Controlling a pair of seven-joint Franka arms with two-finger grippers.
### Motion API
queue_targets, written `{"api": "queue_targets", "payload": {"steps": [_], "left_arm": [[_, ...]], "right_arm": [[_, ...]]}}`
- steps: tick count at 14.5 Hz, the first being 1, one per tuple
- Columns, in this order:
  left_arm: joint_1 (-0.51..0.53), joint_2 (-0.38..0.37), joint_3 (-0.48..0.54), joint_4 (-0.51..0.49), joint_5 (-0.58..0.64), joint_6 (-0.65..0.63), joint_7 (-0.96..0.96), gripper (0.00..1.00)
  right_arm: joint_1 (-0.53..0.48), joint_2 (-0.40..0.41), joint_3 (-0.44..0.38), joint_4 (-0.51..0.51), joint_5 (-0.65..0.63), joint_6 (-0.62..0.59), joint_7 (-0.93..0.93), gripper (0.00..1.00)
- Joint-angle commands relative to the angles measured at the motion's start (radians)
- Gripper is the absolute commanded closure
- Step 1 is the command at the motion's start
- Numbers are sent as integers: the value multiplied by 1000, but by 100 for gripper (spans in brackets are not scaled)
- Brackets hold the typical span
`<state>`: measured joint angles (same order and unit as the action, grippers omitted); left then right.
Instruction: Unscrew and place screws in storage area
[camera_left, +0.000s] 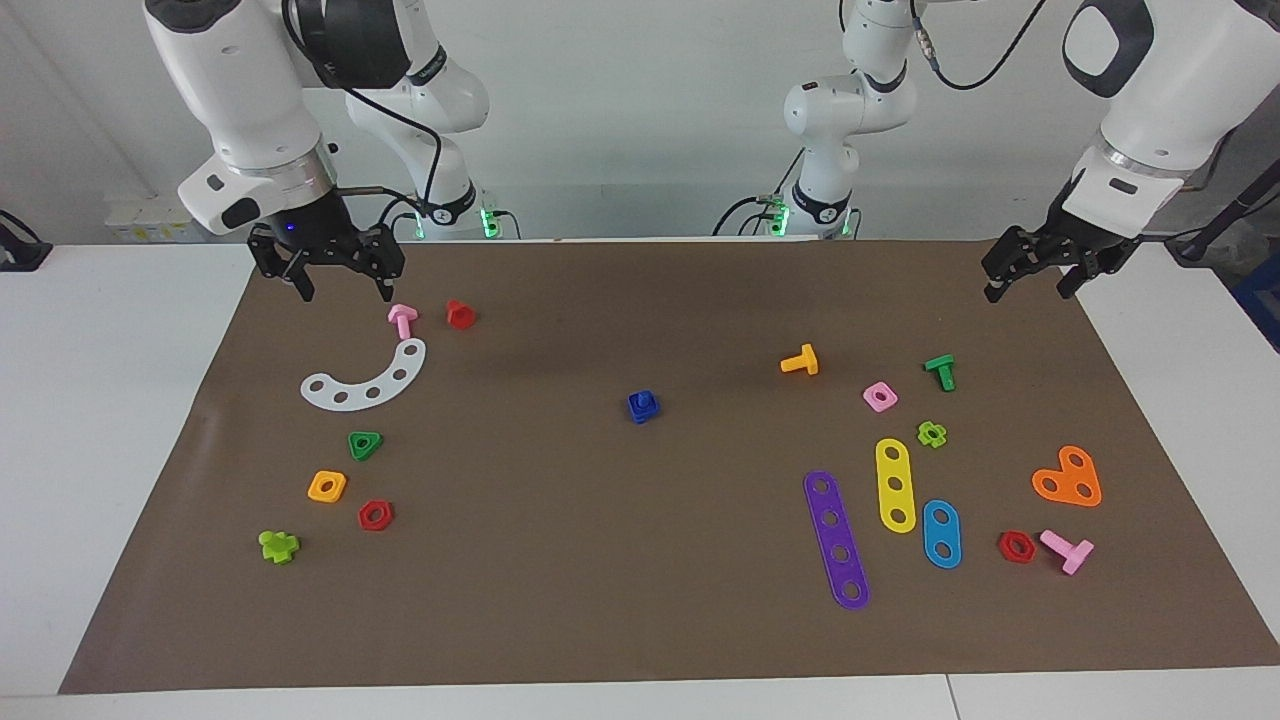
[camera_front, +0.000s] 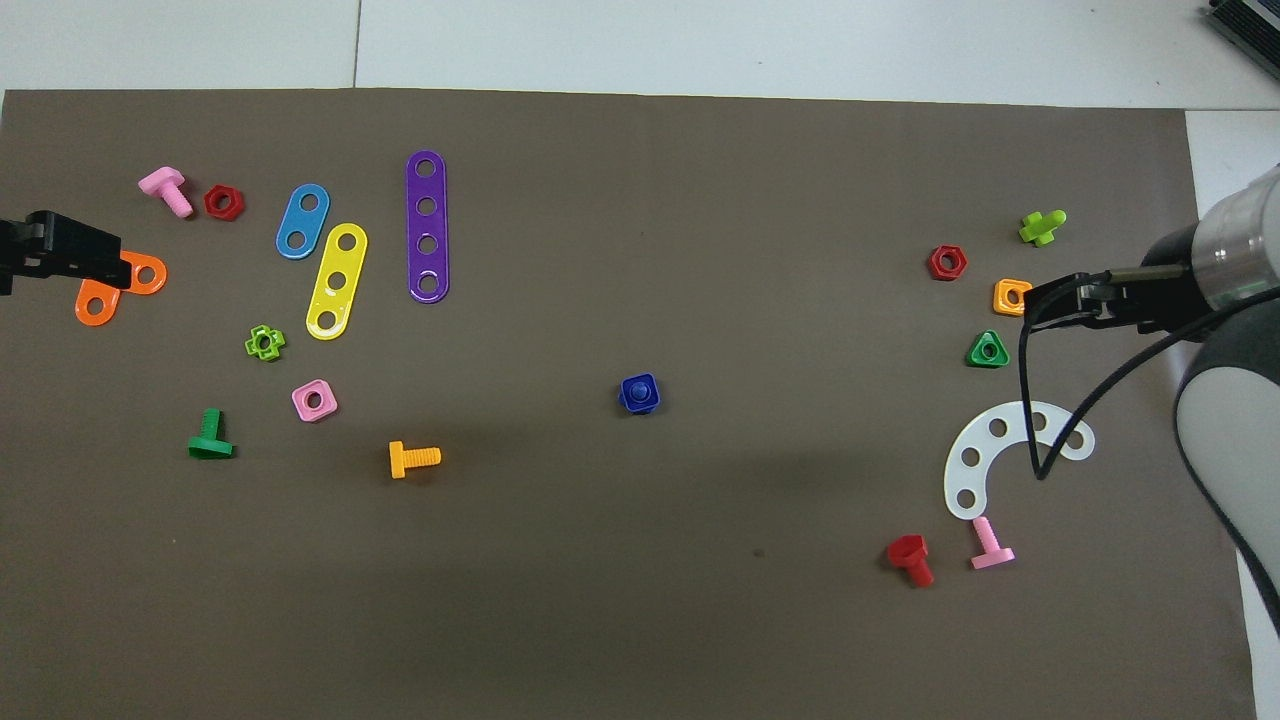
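Blue screw (camera_left: 643, 405): I see it mid-frame, seated in its nut.
Left gripper (camera_left: 1029, 283): upper right, open, empty.
Right gripper (camera_left: 344, 290): upper left, open, empty.

You've got one blue bolt (camera_left: 643, 405) mid-mat, standing head-down in a blue square nut, stem up. Storage spot (camera_left: 345, 415) = bare brown mat patch toward right arm's end, w/ nothing on it.

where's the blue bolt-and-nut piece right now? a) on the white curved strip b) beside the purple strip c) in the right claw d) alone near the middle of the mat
d: the blue bolt-and-nut piece sits by itself mid-mat, apart from the white curved strip and the purple strip, with neither claw near it.
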<state>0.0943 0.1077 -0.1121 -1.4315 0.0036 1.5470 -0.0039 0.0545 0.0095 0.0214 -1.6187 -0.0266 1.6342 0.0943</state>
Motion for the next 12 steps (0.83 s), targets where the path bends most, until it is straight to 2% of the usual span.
{"api": "queue_targets", "payload": {"steps": [1,5,9,12], "left_arm": [[9,17,-4,36,-10,-25,18,0],[-10,14,-8,23,-10,-25,13,3],[-117,18,-11,-29,-13,-18,-16,3],[-255,43,-14,-105,-25,100,-236,4]], "right_arm": [[-9,-14,6,-18,19,15,15,0],[-9,-14,5,-18,19,15,15,0],[-9,-14,6,-18,17,15,15,0],[-9,-14,5,-18,19,15,15,0]]}}
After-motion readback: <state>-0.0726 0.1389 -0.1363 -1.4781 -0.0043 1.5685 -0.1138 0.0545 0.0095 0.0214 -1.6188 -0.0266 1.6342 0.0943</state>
